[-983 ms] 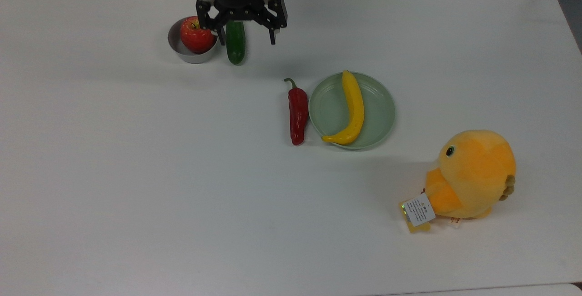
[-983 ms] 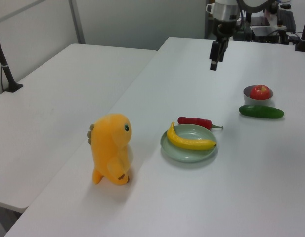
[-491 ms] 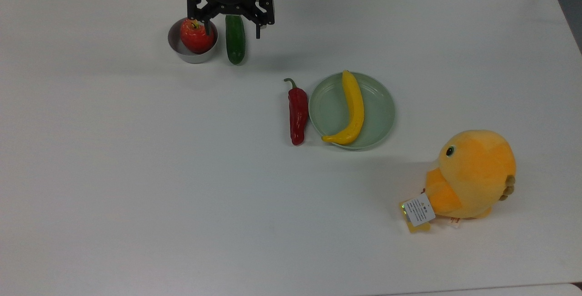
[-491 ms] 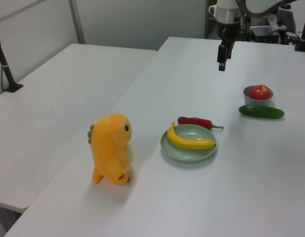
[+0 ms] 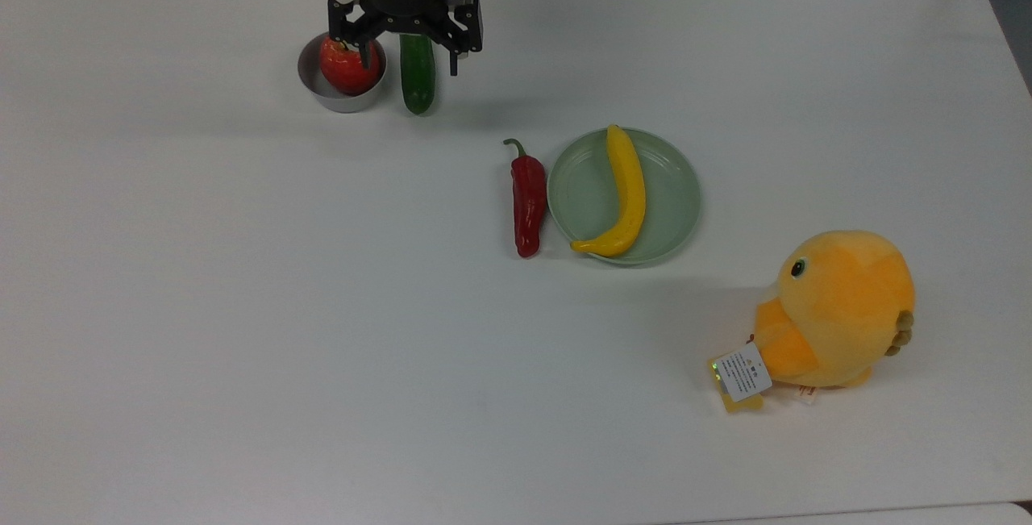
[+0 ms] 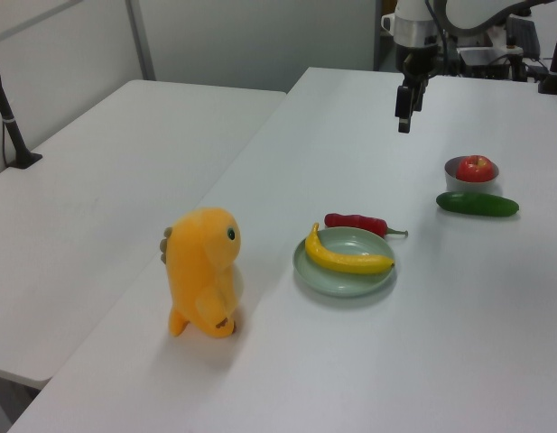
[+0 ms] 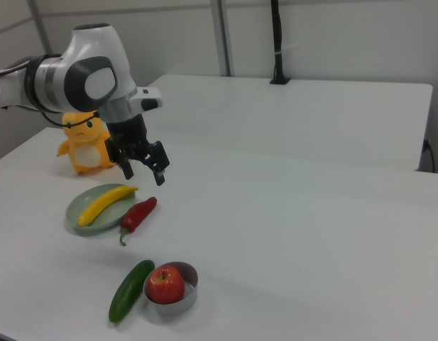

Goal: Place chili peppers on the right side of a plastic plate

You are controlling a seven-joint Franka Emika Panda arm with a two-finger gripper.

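A long dark-red chili pepper with a green stem lies on the white table against the top view's left rim of the pale green plastic plate. In the right view the chili lies just right of the plate; in the left view the chili lies behind the plate. A yellow banana rests in the plate. My gripper hangs open and empty in the air, well away from the chili, above the far part of the table.
A red apple sits in a small grey bowl, with a dark green cucumber beside it. An orange plush chick stands near the top view's lower right. A second white table adjoins on the left view's left.
The gripper has moved to the left in the top view and to the left view's right, staying open. The chili, plate and other objects have not moved.
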